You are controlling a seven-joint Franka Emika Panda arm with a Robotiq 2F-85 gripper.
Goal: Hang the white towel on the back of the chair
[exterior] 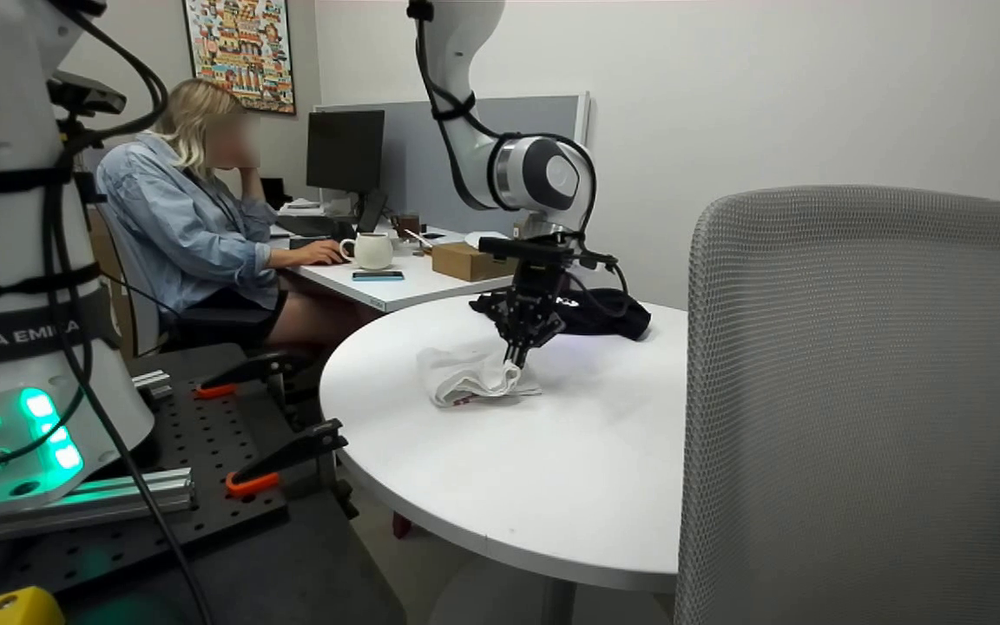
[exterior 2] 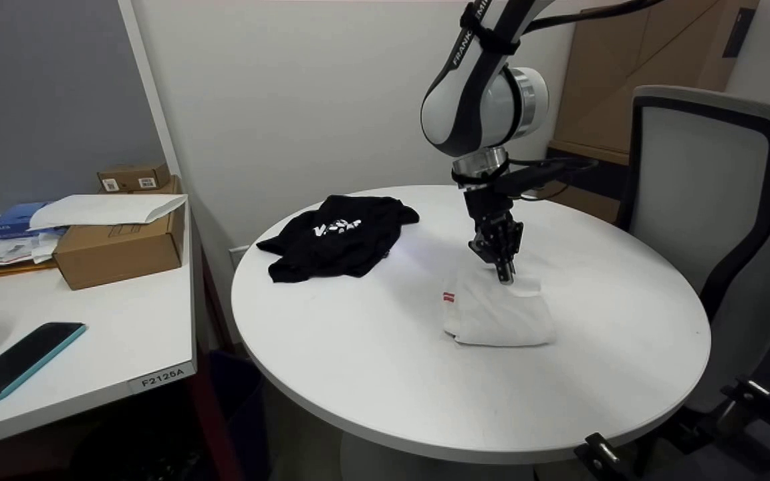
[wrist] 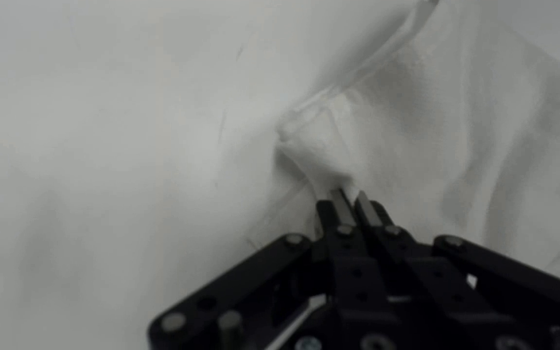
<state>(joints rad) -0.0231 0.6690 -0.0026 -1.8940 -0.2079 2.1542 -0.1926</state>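
Observation:
The white towel (exterior: pixel 470 379) lies folded and rumpled on the round white table (exterior: pixel 552 486). In an exterior view the towel (exterior 2: pixel 508 321) shows a small red tag at one corner. My gripper (exterior: pixel 515 356) points down at the towel's edge, and it also shows over the towel in an exterior view (exterior 2: pixel 505 275). In the wrist view the fingertips (wrist: pixel 350 194) are nearly together with a fold of the towel (wrist: pixel 406 146) pinched between them. The chair (exterior: pixel 873 399) has a grey mesh back and stands at the table's edge; it also shows in an exterior view (exterior 2: pixel 696 194).
A black shirt (exterior 2: pixel 341 237) with white lettering lies on the table. A desk (exterior 2: pixel 124 314) beside the table holds cardboard boxes (exterior 2: pixel 124 250) and a phone (exterior 2: pixel 17 361). A person (exterior: pixel 187 208) sits at that desk. Black clamps (exterior: pixel 292 456) sit on the robot's base near the table.

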